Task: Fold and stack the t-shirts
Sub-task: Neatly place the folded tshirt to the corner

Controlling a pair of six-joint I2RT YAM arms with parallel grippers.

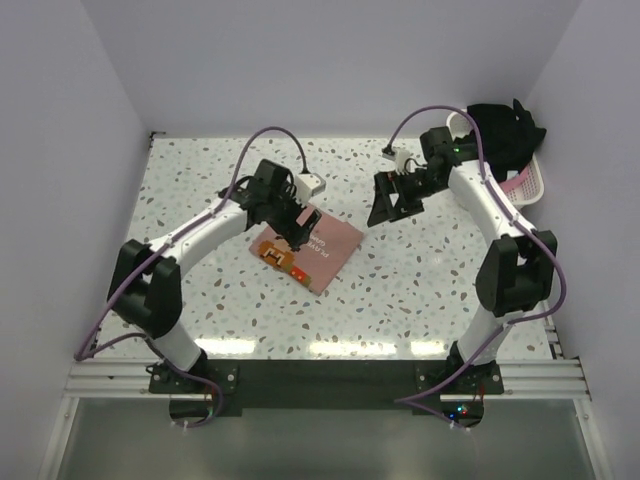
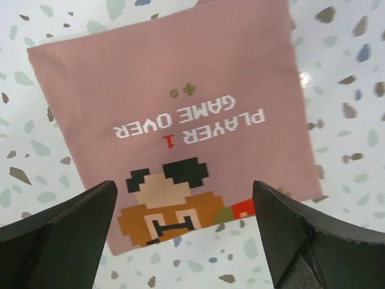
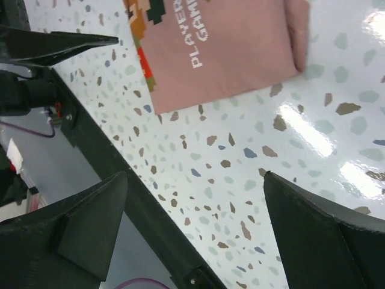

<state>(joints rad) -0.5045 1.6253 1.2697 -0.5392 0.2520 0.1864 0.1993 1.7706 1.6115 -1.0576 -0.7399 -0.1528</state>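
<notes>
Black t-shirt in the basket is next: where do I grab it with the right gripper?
Pinch the highest bunched fold of the black t-shirt, probably coming straight down with the open right gripper. It lies crumpled, heaped above the basket rim, so the walls would hinder a sideways approach.

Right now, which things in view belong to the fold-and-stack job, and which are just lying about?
Belongs to the job:
folded dusty salmon-pink cloth t-shirt, pixel-game print
crumpled black cloth t-shirt
strip of brighter pink cloth, probably another shirt

Just there:
white plastic lattice basket, holding the black and pink cloth
speckled terrazzo table
</notes>
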